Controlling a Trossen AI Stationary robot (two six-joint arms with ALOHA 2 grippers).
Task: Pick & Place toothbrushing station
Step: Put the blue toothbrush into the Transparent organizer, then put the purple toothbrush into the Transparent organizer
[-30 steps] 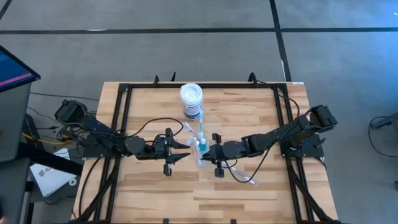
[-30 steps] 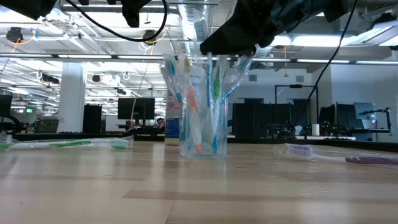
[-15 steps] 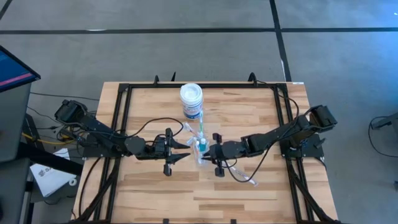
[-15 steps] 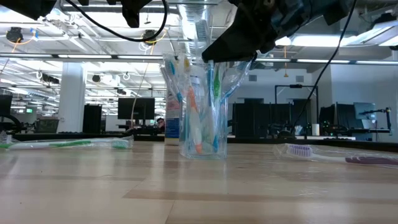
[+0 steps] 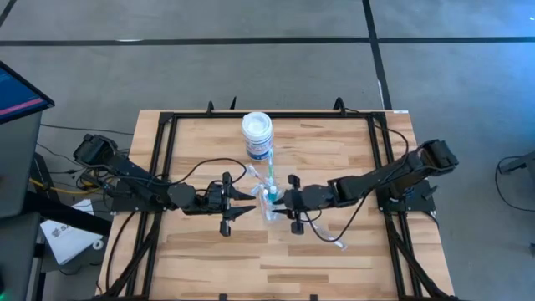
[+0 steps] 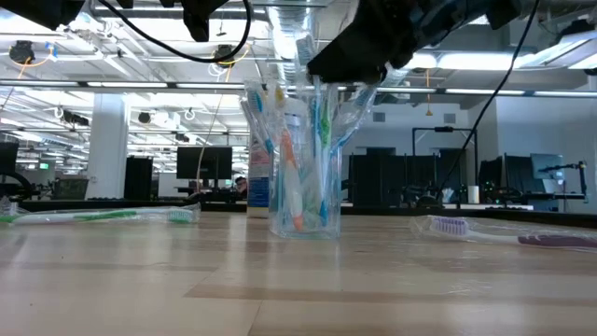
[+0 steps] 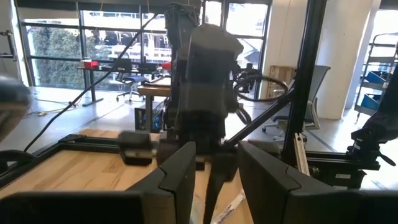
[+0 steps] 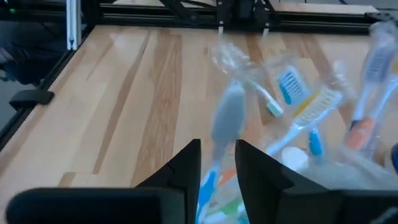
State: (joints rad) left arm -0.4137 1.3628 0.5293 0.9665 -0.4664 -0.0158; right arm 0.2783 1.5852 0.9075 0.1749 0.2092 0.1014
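Toothbrushes [image 6: 322, 140] stand bristles-up in a small clear plastic cup [image 6: 304, 187] upright near the middle of the wooden table [image 5: 209, 251], seen closest in the low view. Directly over the cup's rim hangs the right gripper [image 5: 276, 201], its fingers [image 8: 186, 163] opening to let go of one wrapped toothbrush [image 8: 227, 118] that points down toward the brushes already in the cup. Just to the cup's other side, the left gripper [image 5: 248, 199] hovers with its fingers [image 7: 180, 165] spread apart and grasping nothing, aimed at the right arm's wrist. On the tabletop a green toothbrush [image 6: 103, 216] lies flat off to one side of the cup, and a purple-bristled toothbrush [image 6: 485, 230] lies flat on the opposite side, both well apart from the cup. Farther back, beyond the cup, stands a white round jar [image 5: 257, 134] near the far edge of the table.
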